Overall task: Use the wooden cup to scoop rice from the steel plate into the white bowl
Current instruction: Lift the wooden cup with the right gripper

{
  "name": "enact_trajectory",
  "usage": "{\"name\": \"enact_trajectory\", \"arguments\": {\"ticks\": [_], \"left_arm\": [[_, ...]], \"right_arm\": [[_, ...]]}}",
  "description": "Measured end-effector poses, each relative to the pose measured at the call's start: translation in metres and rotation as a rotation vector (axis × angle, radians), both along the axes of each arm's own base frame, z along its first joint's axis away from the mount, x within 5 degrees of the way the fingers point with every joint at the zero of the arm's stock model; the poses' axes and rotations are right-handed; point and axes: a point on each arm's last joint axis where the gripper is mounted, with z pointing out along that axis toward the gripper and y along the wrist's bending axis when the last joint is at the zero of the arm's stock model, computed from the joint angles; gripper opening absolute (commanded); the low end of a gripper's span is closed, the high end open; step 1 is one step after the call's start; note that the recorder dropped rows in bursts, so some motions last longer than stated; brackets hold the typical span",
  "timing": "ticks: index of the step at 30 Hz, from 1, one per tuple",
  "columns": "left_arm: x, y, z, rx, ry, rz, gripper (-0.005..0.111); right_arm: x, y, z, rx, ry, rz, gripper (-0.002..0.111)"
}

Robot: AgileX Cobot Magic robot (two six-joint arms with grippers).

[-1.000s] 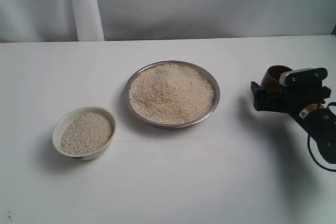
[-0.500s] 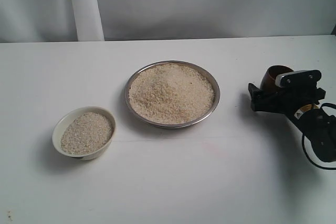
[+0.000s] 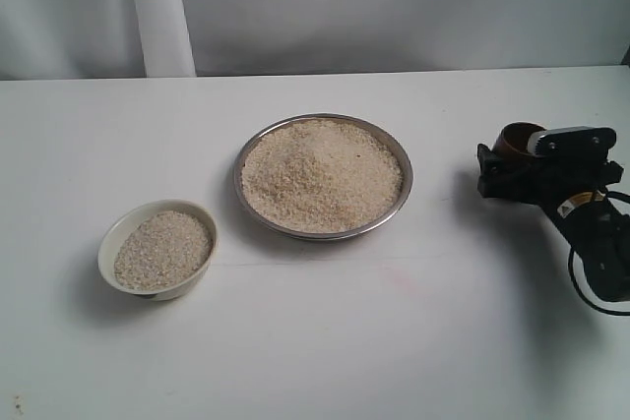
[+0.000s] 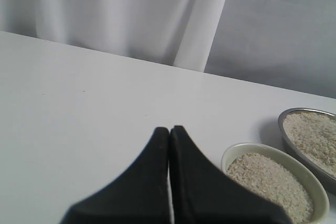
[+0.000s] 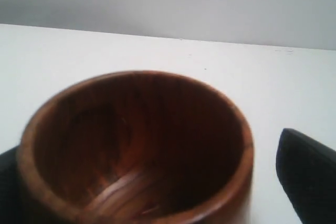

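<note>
The steel plate (image 3: 405, 184), heaped with rice (image 3: 320, 174), sits mid-table. To its front left is the white bowl (image 3: 106, 246), filled with rice (image 3: 162, 248). At the far right the wooden cup (image 3: 514, 137) stands upright and looks empty. My right gripper (image 3: 497, 159) is open around the cup (image 5: 136, 145). In the right wrist view a strip of table shows between the cup's wall and one finger (image 5: 310, 174). My left gripper (image 4: 169, 129) is shut on nothing, above the table near the bowl (image 4: 227, 157) and the plate's rim (image 4: 304, 110).
A white curtain and a pale post (image 3: 157, 12) back the white table (image 3: 315, 341). The table's far edge runs just behind the plate.
My right gripper shifted slightly left beside the cup, then back right. Its jaws stay wide, and the cup, plate and bowl have not moved.
</note>
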Motion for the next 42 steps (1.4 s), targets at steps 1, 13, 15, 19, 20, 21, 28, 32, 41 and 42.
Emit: {"name": "enact_trajectory", "arguments": {"ticks": [1, 13, 15, 19, 20, 21, 28, 32, 41, 42], "left_arm": [[0.0, 0.0, 0.0, 0.0, 0.0, 0.0, 0.0], [0.0, 0.0, 0.0, 0.0, 0.0, 0.0, 0.0], [0.0, 0.0, 0.0, 0.0, 0.0, 0.0, 0.0], [0.0, 0.0, 0.0, 0.0, 0.0, 0.0, 0.0], [0.0, 0.0, 0.0, 0.0, 0.0, 0.0, 0.0], [0.0, 0.0, 0.0, 0.0, 0.0, 0.0, 0.0], [0.0, 0.0, 0.0, 0.0, 0.0, 0.0, 0.0], [0.0, 0.0, 0.0, 0.0, 0.0, 0.0, 0.0], [0.0, 0.0, 0.0, 0.0, 0.0, 0.0, 0.0], [0.0, 0.0, 0.0, 0.0, 0.0, 0.0, 0.0]], "right_arm": [[0.002, 0.0, 0.001, 0.0, -0.003, 0.0, 0.105], [0.013, 0.003, 0.003, -0.01, 0.011, 0.038, 0.101], [0.013, 0.003, 0.003, -0.01, 0.013, 0.038, 0.092], [0.013, 0.003, 0.002, -0.012, 0.025, 0.041, 0.046], [0.013, 0.003, 0.001, -0.012, 0.027, 0.041, 0.035], [0.013, 0.003, 0.001, -0.012, 0.027, 0.041, 0.032], [0.013, 0.003, 0.001, 0.007, 0.029, 0.035, 0.029], [0.013, 0.003, 0.001, 0.028, 0.031, 0.03, 0.029], [0.013, 0.005, 0.003, 0.033, 0.017, 0.05, 0.006], [0.013, 0.006, 0.006, 0.029, 0.012, 0.066, 0.001]]}}
